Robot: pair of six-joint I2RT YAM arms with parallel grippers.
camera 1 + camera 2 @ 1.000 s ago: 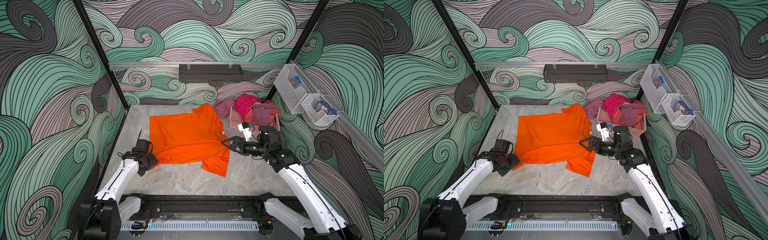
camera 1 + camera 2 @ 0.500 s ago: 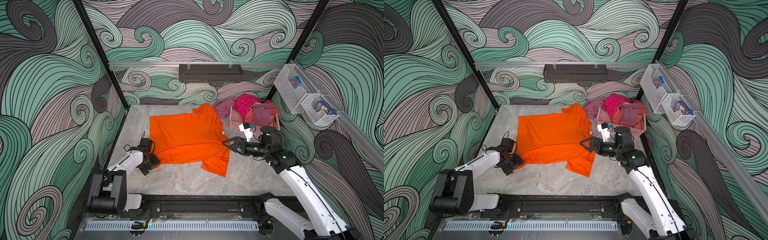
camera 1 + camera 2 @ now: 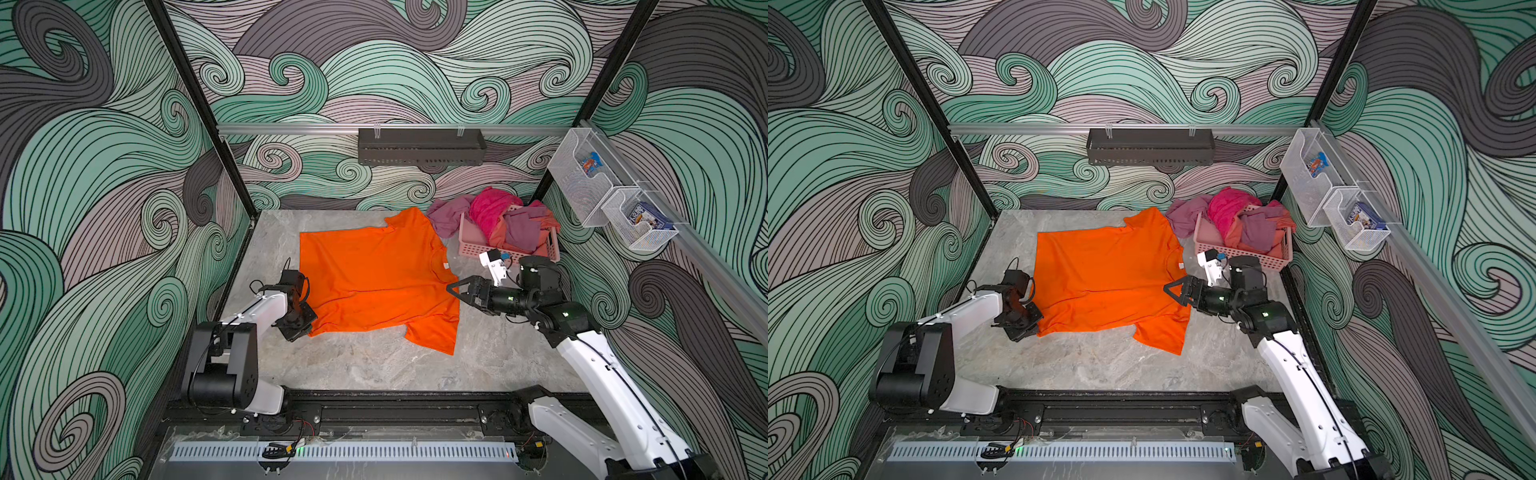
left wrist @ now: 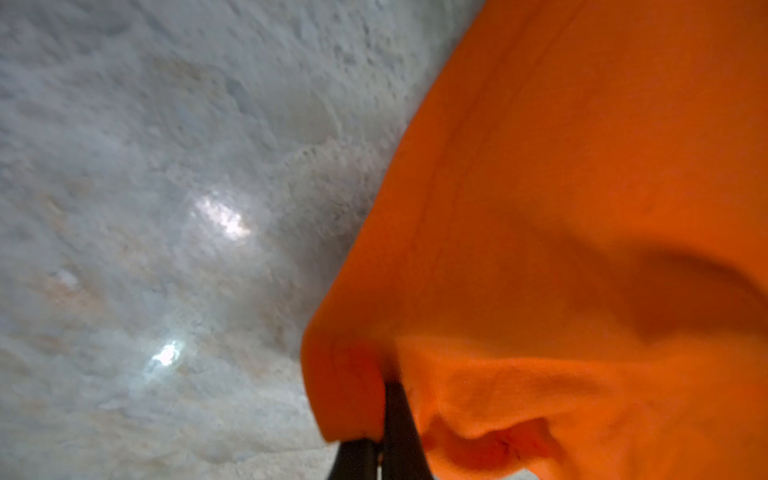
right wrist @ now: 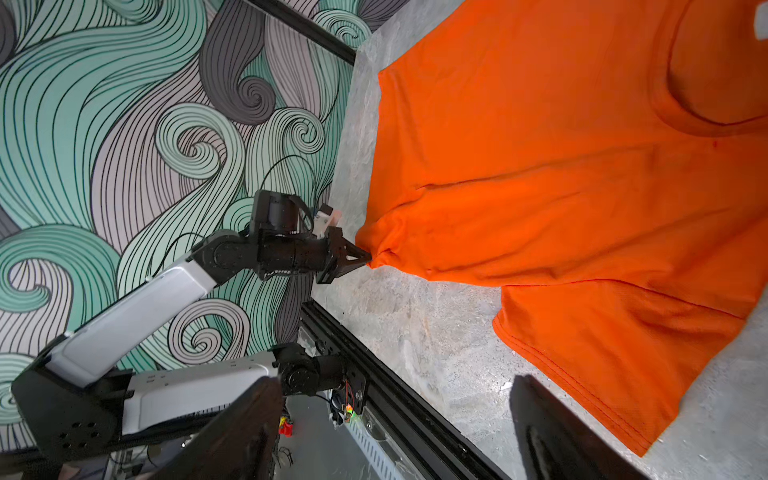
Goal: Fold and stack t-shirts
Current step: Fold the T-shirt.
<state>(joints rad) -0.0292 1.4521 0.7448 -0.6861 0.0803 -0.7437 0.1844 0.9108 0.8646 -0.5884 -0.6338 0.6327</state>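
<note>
Left gripper is clamped on a small bunch of cloth at the hem corner of the orange t-shirt. The shirt lies spread on the table between the two arms, collar towards the right one. Right gripper has its jaws apart in the air, well above the table, and holds nothing.

The danger, as I read it, is that thin pinch: a hard pull could let the hem slip free, or it may have caught only the top layer, so the layers part on the lift. If the left arm pulls alone, the whole shirt drags and skews. The right could also close on bare table and miss the edge.

Behind the right arm, the pink basket is heaped with crumpled clothes, and a mauve garment spills over its rim near the far sleeve (a snag risk). Two wire bins on the wall hold small packets. I cannot tell what is in the dark tray.
</note>
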